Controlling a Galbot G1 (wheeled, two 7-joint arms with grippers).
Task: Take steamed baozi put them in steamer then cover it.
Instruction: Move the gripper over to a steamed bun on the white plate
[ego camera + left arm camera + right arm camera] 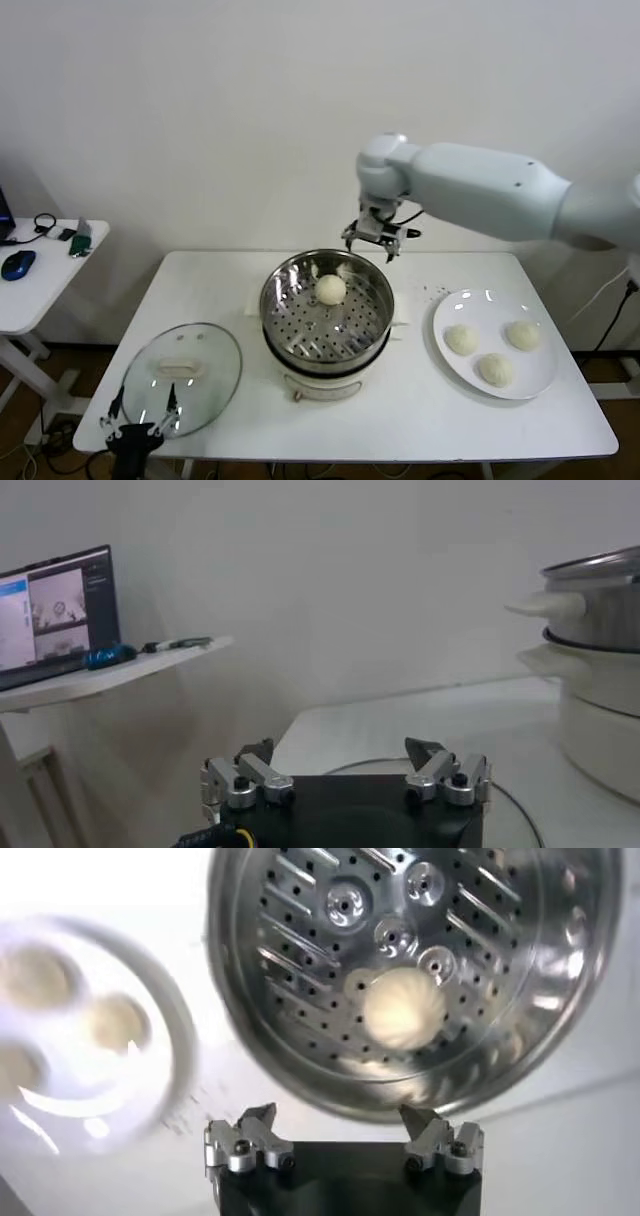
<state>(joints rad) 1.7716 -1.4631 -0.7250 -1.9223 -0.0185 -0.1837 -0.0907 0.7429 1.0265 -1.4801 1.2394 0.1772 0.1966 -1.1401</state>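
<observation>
One cream-white baozi point(331, 289) lies at the back of the steel steamer point(300, 345), which sits on a cream pot base. Three more baozi point(461, 339) rest on the white plate point(452, 377) at the right. My right gripper point(373, 243) hovers open and empty just behind the steamer's far rim; its wrist view looks down on the steamer point(300, 1008) with the baozi point(404, 1009) inside and my right gripper point(340, 1120) above the table. The glass cover point(183, 377) lies flat at the front left. My left gripper point(140, 412) is parked open over the cover's near edge.
A small side table point(40, 285) with a blue mouse stands at the far left; the left wrist view shows a laptop point(55, 615) on it. The pot's handle point(545, 604) juts out toward the left arm. White wall runs behind the table.
</observation>
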